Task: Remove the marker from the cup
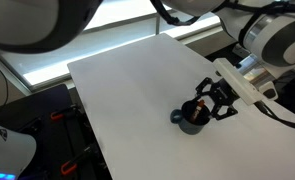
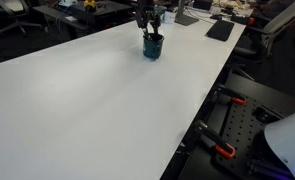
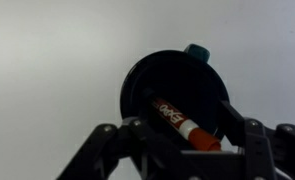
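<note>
The cup (image 3: 152, 85) is dark blue-grey, with a teal-looking handle. The marker (image 3: 179, 122) is red, with white lettering and a white band. The table (image 1: 127, 90) is plain white and the pincer (image 1: 207, 104) black.

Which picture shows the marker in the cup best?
The wrist view: it looks down into the cup, where the marker lies, red with white lettering. In both exterior views the cup is small under the gripper and the marker can be made out only in the first.
</note>
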Robot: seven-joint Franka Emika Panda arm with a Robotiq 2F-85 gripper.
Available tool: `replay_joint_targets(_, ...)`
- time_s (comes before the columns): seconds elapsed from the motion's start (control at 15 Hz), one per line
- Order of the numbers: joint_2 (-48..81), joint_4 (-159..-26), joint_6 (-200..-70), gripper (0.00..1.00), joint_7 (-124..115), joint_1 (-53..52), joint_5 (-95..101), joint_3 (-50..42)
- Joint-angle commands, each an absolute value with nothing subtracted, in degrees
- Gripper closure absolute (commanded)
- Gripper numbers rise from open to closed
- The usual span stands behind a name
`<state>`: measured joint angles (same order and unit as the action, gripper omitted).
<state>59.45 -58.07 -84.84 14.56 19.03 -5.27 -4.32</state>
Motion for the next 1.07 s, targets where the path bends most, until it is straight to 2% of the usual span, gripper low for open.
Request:
replay_joint_targets(0.0, 60.48, -56.07, -85.0, 0.01, 15.28, 18.53, -3.78, -4.74)
replay_joint_targets(0.67, 59.85, -54.08, -85.61, 0.0, 14.86, 18.32, -2.15, -5.11)
replay_joint_targets(0.93, 60.53, -52.28, -85.12, 0.04, 14.76, 18.68, -1.15, -4.91)
replay_joint_targets(1.0, 60.64, -52.05, -85.05, 0.09, 14.78, 18.72, -1.08, -4.87)
